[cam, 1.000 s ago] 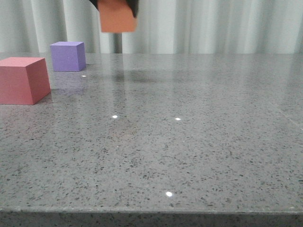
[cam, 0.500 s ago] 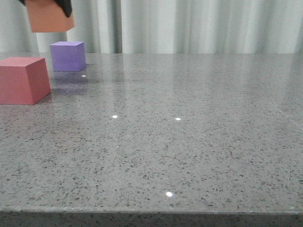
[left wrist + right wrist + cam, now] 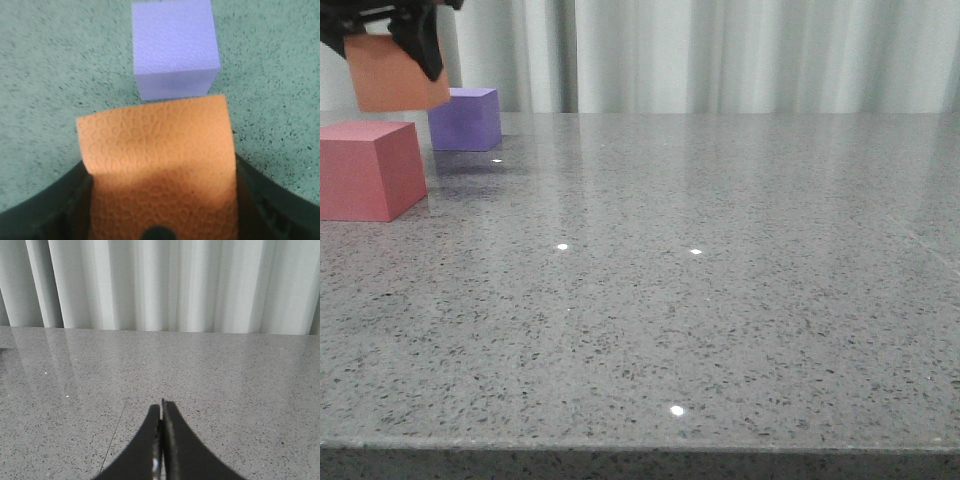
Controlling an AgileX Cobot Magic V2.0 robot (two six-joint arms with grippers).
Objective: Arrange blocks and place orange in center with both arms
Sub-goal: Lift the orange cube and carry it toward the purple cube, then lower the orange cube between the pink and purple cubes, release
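Note:
My left gripper [image 3: 385,40] is shut on the orange cube [image 3: 395,80] and holds it in the air at the far left, above the gap between the red-pink cube [image 3: 370,168] and the purple cube [image 3: 466,118]. In the left wrist view the orange cube [image 3: 157,165] fills the space between my black fingers [image 3: 45,210], with the purple cube [image 3: 172,47] on the table just beyond it. My right gripper [image 3: 161,412] is shut and empty over bare table; it does not show in the front view.
The grey speckled table [image 3: 700,280] stretches to the right and front, its front edge at the bottom of the front view. A pale curtain [image 3: 740,50] hangs behind the table. A thin seam [image 3: 117,427] runs across the table by my right gripper.
My left gripper has carried the orange cube from the upper middle to the far left and lowered it toward the red-pink and purple cubes. Those two cubes have not moved.

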